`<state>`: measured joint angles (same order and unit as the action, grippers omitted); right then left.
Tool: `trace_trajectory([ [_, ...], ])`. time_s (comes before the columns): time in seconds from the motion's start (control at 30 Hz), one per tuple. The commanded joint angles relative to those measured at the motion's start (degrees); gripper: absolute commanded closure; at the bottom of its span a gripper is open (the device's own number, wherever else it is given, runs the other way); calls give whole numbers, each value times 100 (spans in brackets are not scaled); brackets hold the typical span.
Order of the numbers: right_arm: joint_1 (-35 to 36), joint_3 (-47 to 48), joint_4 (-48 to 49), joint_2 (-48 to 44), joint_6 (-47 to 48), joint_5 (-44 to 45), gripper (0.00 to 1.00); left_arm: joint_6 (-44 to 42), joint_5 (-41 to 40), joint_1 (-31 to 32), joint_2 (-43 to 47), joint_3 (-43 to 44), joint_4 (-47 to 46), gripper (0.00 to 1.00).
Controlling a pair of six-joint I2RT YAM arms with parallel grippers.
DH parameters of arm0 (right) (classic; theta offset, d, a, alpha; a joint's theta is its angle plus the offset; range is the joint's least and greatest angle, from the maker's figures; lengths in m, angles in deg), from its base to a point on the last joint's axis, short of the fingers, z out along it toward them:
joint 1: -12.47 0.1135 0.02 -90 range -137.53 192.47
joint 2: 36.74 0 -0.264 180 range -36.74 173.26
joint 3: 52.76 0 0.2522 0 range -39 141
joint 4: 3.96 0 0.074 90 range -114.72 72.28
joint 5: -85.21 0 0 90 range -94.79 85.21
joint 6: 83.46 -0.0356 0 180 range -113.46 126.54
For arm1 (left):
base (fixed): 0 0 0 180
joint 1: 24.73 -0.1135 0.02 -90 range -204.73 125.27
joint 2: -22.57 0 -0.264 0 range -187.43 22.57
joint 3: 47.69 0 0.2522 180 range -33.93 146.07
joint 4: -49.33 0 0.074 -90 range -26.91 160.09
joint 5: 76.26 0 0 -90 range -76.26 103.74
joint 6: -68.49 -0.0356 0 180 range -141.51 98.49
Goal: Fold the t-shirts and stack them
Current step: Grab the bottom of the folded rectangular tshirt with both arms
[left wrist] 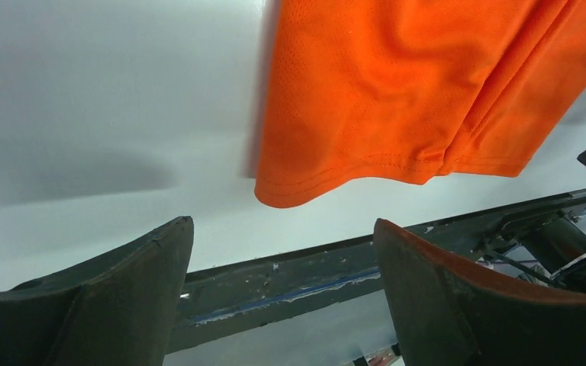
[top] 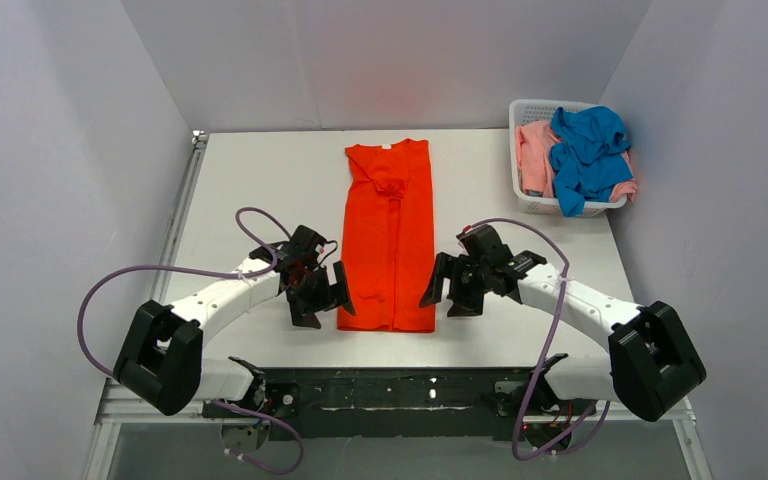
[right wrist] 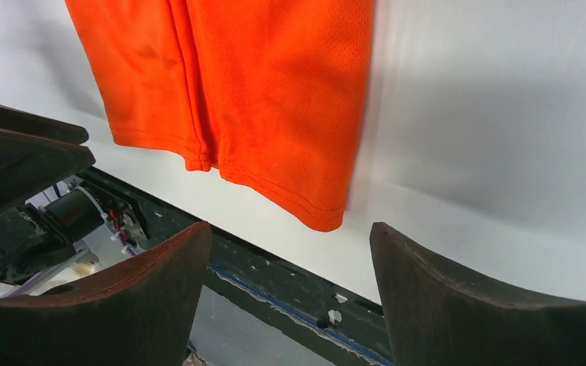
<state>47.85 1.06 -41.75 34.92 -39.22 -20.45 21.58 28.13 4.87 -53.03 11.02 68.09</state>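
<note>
A white table (top: 260, 180) fills the middle. A white slotted basket (top: 532, 104) stands at the table's far right corner. A dark rail (top: 400, 385) runs along its near edge. Pale walls (top: 380, 60) enclose the table on three sides.

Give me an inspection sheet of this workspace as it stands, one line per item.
Surface: white table, dark rail along its near edge.
Job's things: bright orange-red t-shirt lies folded into a long strip at centre; bright blue t-shirt and pale pink t-shirt lie crumpled in the basket.
Clutter: white slotted plastic basket at the far right corner.
Grippers: left gripper and right gripper both open and empty, either side of the strip's near end.
Cables: purple cables loop off each arm, away from the shirt.
Surroundings: plain pale walls on three sides.
</note>
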Motion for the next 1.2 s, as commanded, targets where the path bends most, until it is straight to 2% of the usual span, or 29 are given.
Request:
trace_trajectory([
  [0.0,13,-85,486,201,-295,-196,18,392,-36,77,129,-370,-257,18],
  [0.1,13,-150,496,325,-393,-214,25,436,-14,80,-54,-505,-382,29],
  [0.27,13,-441,729,443,-658,-349,32,490,42,80,-427,-730,-760,40],
  [0.43,19,-490,821,614,-756,-450,38,451,-3,79,-656,-792,-743,54],
  [0.6,73,-482,926,806,-794,-533,45,564,37,80,-678,-992,-835,78],
  [0.73,115,-348,862,1109,-794,-614,58,640,12,80,-602,-1137,-877,92],
  [0.8,159,-331,877,1184,-790,-713,67,733,-12,80,-541,-1195,-870,100],
  [0.87,230,-346,875,1185,-822,-749,83,864,-22,95,-450,-1266,-800,100],
  [1.0,304,-413,635,912,-828,-896,92,1352,-179,340,172,-1493,-308,100],
  [1.1,556,-628,679,664,-1069,-1219,93,1727,-547,683,798,-1616,297,100],
  [1.17,726,-730,599,597,-1158,-1304,98,1972,-652,861,1173,-1717,507,100],
])
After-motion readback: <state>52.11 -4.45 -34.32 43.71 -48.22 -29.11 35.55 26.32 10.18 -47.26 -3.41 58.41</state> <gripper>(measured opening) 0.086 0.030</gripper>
